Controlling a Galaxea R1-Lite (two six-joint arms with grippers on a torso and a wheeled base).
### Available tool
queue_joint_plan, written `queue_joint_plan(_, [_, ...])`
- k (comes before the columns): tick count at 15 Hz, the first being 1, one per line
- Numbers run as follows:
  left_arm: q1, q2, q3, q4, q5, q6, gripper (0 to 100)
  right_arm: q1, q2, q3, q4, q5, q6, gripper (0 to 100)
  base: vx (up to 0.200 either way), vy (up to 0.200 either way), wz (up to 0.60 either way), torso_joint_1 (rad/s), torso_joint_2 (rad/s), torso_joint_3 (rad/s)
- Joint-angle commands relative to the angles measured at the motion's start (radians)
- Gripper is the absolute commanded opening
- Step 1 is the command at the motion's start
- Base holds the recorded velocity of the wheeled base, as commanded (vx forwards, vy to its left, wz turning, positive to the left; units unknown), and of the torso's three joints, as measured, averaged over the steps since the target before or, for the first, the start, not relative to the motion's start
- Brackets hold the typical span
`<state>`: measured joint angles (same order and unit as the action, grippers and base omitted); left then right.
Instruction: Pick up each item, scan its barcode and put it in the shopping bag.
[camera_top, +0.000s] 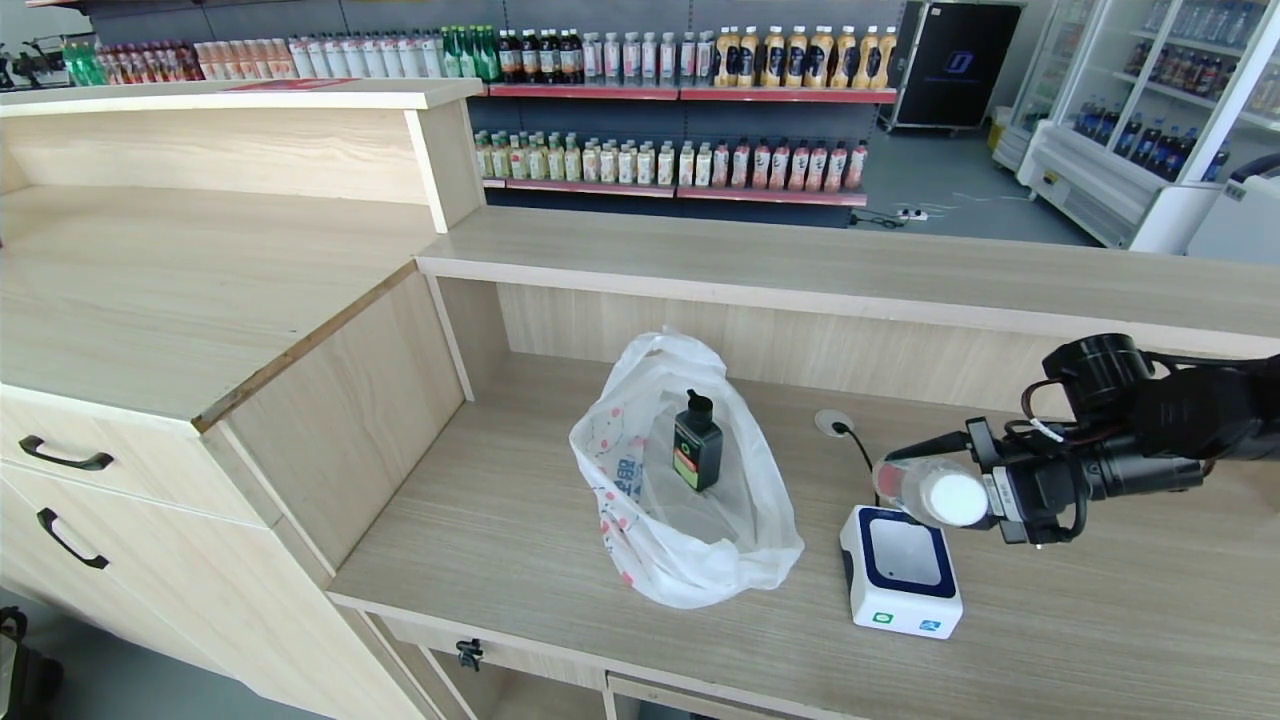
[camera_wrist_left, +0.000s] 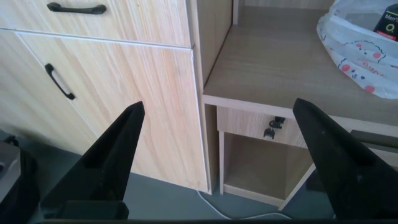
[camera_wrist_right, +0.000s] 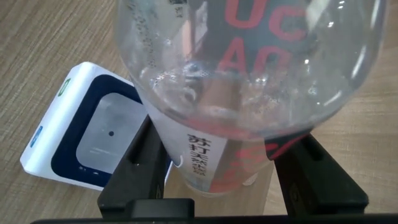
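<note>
My right gripper (camera_top: 950, 470) is shut on a clear plastic water bottle (camera_top: 925, 490) with a white cap, held on its side just above the far end of the white and blue barcode scanner (camera_top: 900, 570). In the right wrist view the bottle (camera_wrist_right: 249, 93) is close to the lens, its red-lettered label showing, with the scanner (camera_wrist_right: 93, 146) below it. The white shopping bag (camera_top: 680, 480) lies open on the counter left of the scanner, with a dark pump bottle (camera_top: 696, 441) standing inside. My left gripper (camera_wrist_left: 221, 155) hangs open above counter level, beside the cabinet.
The scanner's black cable (camera_top: 860, 450) runs to a grommet hole (camera_top: 832, 422) behind it. A raised counter ledge (camera_top: 850, 270) borders the back, and a taller cabinet (camera_top: 180, 300) with drawers (camera_wrist_left: 93, 25) stands on the left. Bare counter lies right of the scanner.
</note>
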<state>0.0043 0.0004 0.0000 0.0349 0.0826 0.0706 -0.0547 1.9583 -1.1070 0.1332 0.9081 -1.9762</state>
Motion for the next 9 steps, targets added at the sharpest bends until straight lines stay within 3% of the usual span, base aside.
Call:
queue_joint_plan(1, [0.000,0.000,0.000,0.000,0.000,0.000,100,0.009,-0.081,-0.002,0.002,0.000,0.097,0,0.000,0.000,0.00,0.000,0.00,0.000])
queue_joint_plan(3, [0.000,0.000,0.000,0.000,0.000,0.000,100,0.006,-0.231,0.013,0.003,0.000,0.385,0,0.000,0.000,0.00,0.000,0.00,0.000])
queue_joint_plan(5, [0.000,0.000,0.000,0.000,0.000,0.000,100,-0.039,-0.395,0.038,-0.001,-0.008,0.770,0,0.000,0.000,0.00,0.000,0.00,0.000])
queue_joint_plan(7, [0.000,0.000,0.000,0.000,0.000,0.000,100,-0.091,-0.521,0.062,0.000,-0.077,1.094,0,0.000,0.000,0.00,0.000,0.00,0.000])
queue_joint_plan(9, [0.000,0.000,0.000,0.000,0.000,0.000,100,-0.142,-0.578,0.072,0.000,-0.136,1.284,0,0.000,0.000,0.00,0.000,0.00,0.000])
